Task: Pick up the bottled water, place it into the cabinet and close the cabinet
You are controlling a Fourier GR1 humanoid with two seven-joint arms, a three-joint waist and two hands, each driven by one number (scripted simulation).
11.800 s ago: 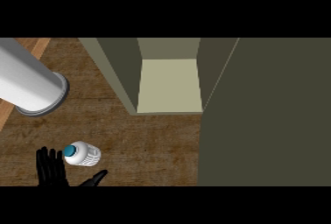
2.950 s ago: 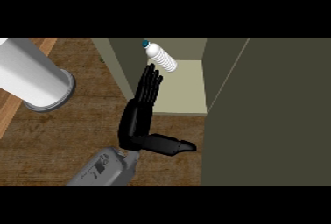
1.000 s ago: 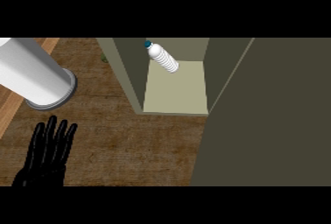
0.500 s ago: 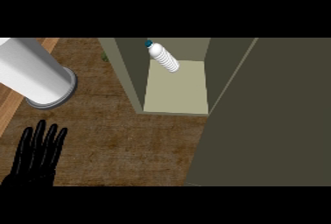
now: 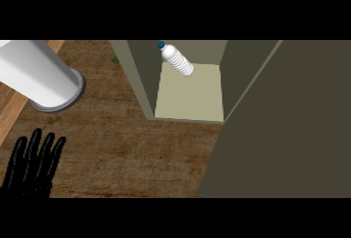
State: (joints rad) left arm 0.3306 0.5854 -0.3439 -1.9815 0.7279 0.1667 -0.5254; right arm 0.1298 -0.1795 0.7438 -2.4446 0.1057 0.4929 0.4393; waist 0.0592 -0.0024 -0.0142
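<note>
Bottled water, a white ribbed plastic bottle with a blue cap [image 5: 177, 59], is standing inside the olive-green open cabinet [image 5: 188, 95] at upper centre, door [image 5: 288, 125] hanging open at right. White cylinder [image 5: 37, 76] is sitting upper left. Black left hand [image 5: 33, 162] is held lower left above the brown wooden counter [image 5: 137, 153], fingers straight, holding nothing.

Flat, even light; dim olive cabinet [image 5: 288, 130] walls beside its brighter pale floor.

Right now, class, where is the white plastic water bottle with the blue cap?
In the head view, the white plastic water bottle stands inside the open olive-green cabinet, at its back left, right of the white cylinder.
</note>
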